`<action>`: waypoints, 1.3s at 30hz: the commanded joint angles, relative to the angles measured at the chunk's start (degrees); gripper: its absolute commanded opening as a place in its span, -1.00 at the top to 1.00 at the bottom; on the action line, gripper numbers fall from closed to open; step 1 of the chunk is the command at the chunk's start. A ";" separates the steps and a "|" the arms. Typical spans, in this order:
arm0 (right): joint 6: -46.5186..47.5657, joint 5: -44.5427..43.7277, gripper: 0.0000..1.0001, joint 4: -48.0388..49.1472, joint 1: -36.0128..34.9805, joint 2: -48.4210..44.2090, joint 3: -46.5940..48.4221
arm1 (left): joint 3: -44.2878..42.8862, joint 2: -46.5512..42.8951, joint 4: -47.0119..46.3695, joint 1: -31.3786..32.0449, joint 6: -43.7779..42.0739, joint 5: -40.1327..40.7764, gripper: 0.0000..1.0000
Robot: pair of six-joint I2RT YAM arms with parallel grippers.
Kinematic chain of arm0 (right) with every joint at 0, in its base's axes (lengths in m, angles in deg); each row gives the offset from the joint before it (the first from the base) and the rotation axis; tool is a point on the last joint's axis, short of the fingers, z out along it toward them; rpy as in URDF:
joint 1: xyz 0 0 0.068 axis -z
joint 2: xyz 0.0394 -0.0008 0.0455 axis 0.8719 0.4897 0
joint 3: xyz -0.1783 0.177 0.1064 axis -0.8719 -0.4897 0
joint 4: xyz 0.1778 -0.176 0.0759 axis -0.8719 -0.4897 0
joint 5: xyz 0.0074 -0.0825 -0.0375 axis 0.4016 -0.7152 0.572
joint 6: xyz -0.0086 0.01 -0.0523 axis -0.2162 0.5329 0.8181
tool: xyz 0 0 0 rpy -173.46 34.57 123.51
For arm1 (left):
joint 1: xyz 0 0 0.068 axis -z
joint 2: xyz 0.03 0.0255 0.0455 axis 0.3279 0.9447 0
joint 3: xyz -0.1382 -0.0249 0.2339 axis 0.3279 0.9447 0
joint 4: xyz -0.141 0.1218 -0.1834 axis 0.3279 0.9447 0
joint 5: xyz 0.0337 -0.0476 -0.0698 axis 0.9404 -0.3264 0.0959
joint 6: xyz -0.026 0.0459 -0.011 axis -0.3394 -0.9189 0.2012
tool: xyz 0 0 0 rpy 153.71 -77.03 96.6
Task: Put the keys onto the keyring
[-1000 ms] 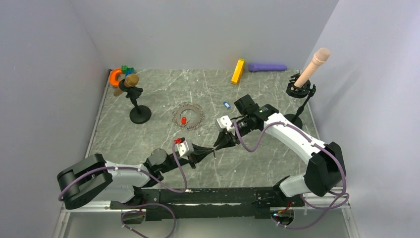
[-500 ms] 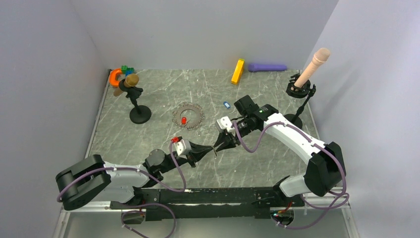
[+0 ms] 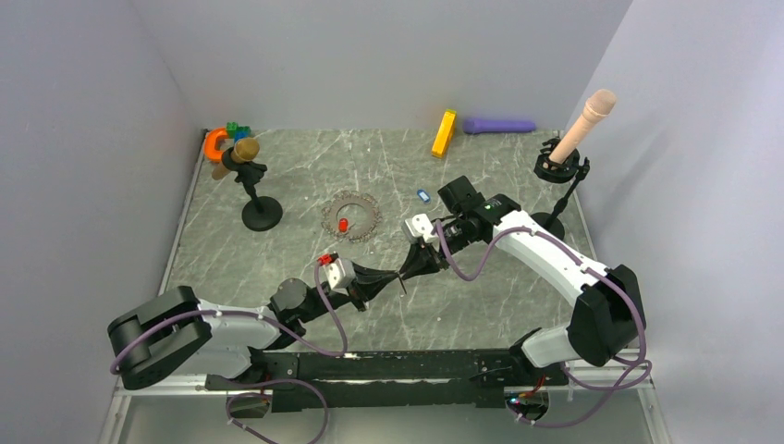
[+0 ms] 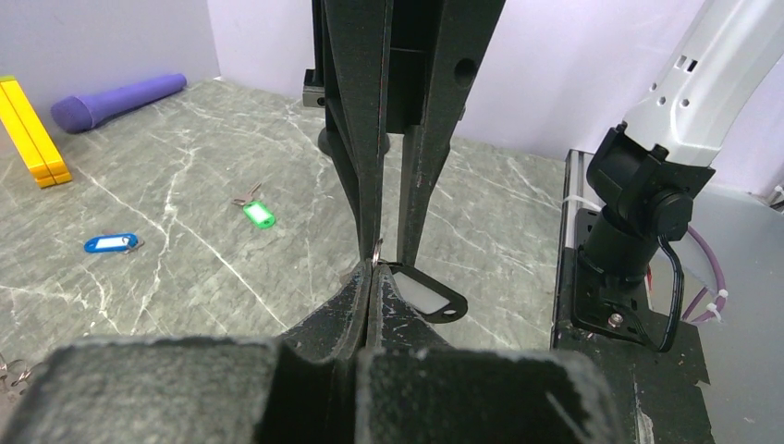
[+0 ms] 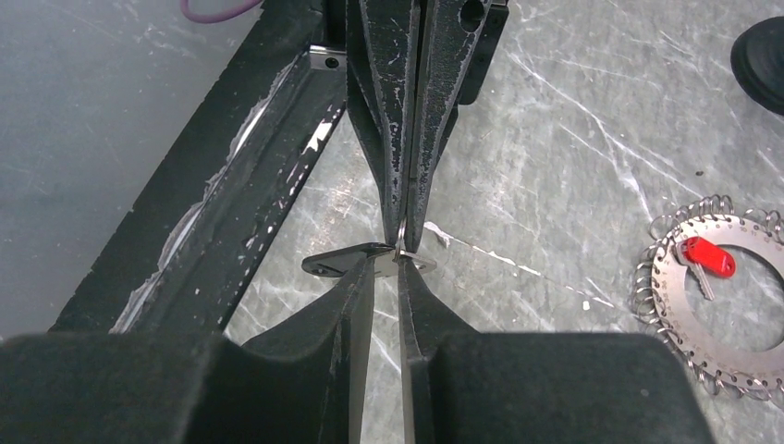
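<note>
**Meeting of the two tools at mid-counter.** The left tool [image 4: 370, 275] is pressed together, pinching the black-rimmed key [image 4: 423, 294] at the end that carries a small wire loop. The key's white-centred tag sticks out sideways, well above the counter [image 3: 277, 176]. The right tool [image 5: 384, 264] meets it tip to tip from the opposite side. Its fingers [image 5: 344, 310] stand a narrow gap apart, with their tips at the same key. Whether they clamp the key cannot be told.

The keyring [image 3: 351, 215] lies flat on the counter, well apart from both tools, towards the far left. The red key [image 3: 343, 225] lies within its outline. The blue key [image 3: 422, 195] rests by itself on the counter between the keyring and the right arm. In the left wrist view, the green key [image 4: 259, 215] lies near the blue key.
</note>
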 commanded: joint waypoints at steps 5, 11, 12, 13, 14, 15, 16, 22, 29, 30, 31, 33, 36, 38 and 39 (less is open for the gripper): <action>0.21 3.92 0.61 1.00 1.44 -1.67 -0.05 | -0.41 1.53 -4.85 -0.04 1.36 -2.42 1.00; 1.90 5.04 0.62 -0.65 1.90 -1.65 0.25 | -0.30 2.10 -5.11 -0.08 1.52 -2.72 1.00; 2.04 5.15 0.62 -0.72 1.91 -1.62 0.21 | -0.30 2.17 -5.40 -0.10 1.54 -2.66 1.00; 2.19 5.32 0.63 -0.85 1.90 -1.51 0.21 | -0.30 2.23 -5.54 -0.06 1.60 -2.50 1.00; 2.28 5.58 0.63 -0.97 1.90 -1.45 0.14 | -0.35 2.35 -5.65 -0.10 1.60 -2.48 1.00; 2.42 5.87 0.64 -1.04 1.96 -1.28 0.13 | -0.39 2.44 -5.70 -0.06 1.59 -2.58 1.00; 2.39 6.21 0.64 -1.08 1.92 -1.24 0.08 | -0.51 2.57 -5.69 -0.06 1.66 -2.61 1.00; 2.11 6.31 0.69 -0.51 1.63 -0.90 -0.12 | -0.74 3.29 -6.49 -0.10 1.91 -2.76 1.00; 1.83 5.05 0.81 0.88 1.49 -0.93 -1.07 | -0.74 3.12 -6.73 -0.06 2.02 -2.85 1.00; 1.66 5.03 0.81 1.01 1.55 -0.90 -1.10 | -0.77 3.09 -6.52 -0.10 2.05 -2.85 1.00; 1.65 5.11 0.81 1.04 1.40 -0.90 -1.10 | -0.89 3.00 -6.39 -0.08 2.04 -2.94 1.00; 1.67 5.13 0.89 1.15 1.15 -0.85 -1.10 | -0.90 2.98 -6.22 -0.09 1.99 -3.11 1.00; 2.54 5.21 1.00 0.36 0.97 -0.83 -0.90 | -0.92 3.02 -6.15 -0.07 2.01 -3.38 1.00; 3.50 5.47 1.00 -0.66 0.84 -0.70 -0.60 | -1.00 2.84 -5.58 -0.08 1.99 -3.77 0.99; 3.83 5.60 1.00 -1.03 0.85 -0.69 -0.44 | -1.00 2.62 -5.20 -0.06 1.99 -3.95 0.94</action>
